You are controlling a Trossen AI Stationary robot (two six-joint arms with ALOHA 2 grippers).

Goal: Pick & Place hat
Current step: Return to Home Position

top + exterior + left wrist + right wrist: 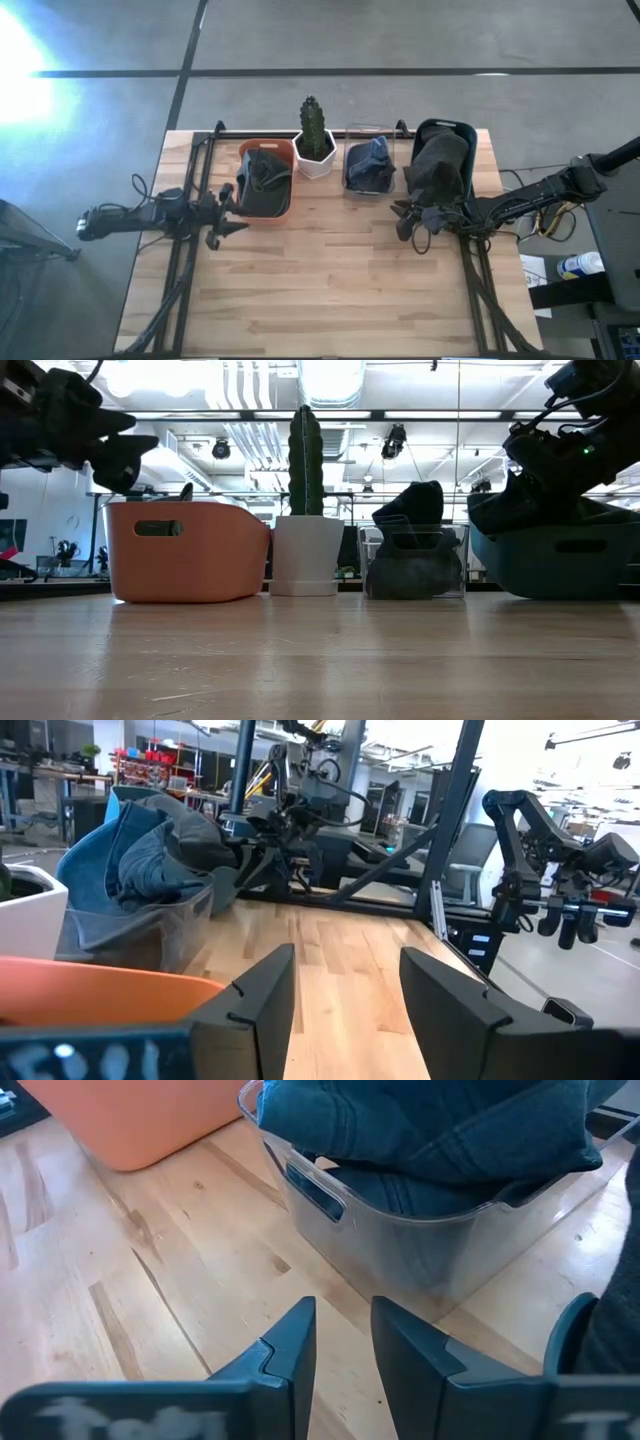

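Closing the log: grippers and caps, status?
Left gripper open, by orange bin. Right gripper closing, by teal bin. Blue cap in clear bin, black cap in orange.

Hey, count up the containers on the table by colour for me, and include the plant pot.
Orange bin: 1
Clear bin: 1
Teal bin: 1
White pot: 1
Total: 4
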